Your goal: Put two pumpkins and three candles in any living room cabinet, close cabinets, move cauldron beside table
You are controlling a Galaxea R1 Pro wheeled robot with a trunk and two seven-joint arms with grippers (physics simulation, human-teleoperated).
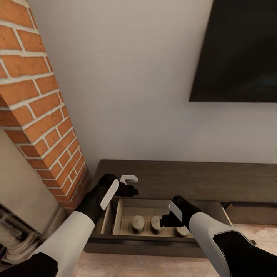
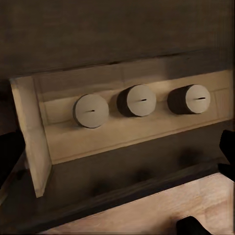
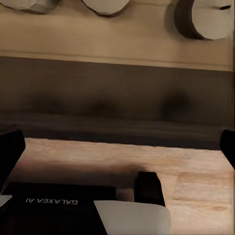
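Note:
The long dark-brown cabinet (image 1: 184, 177) stands against the wall with its left drawer (image 1: 117, 215) pulled out. Three squat tan candles stand in a row on the drawer's pale floor: one (image 1: 138, 224), a second (image 1: 156, 224), a third (image 1: 181, 231). The left wrist view shows all three (image 2: 91, 110) (image 2: 138, 100) (image 2: 191, 99). My left gripper (image 1: 129, 185) hovers open over the drawer's back left corner. My right gripper (image 1: 169, 216) hangs open above the drawer near the third candle (image 3: 205, 17). Neither holds anything. The pumpkins, cauldron and table are out of view.
A brick fireplace (image 1: 38, 115) rises close on the left, right beside the cabinet's end. A black TV (image 1: 238, 50) hangs on the white wall above. Light wood floor (image 1: 154, 265) runs in front of the drawer front (image 3: 117, 98).

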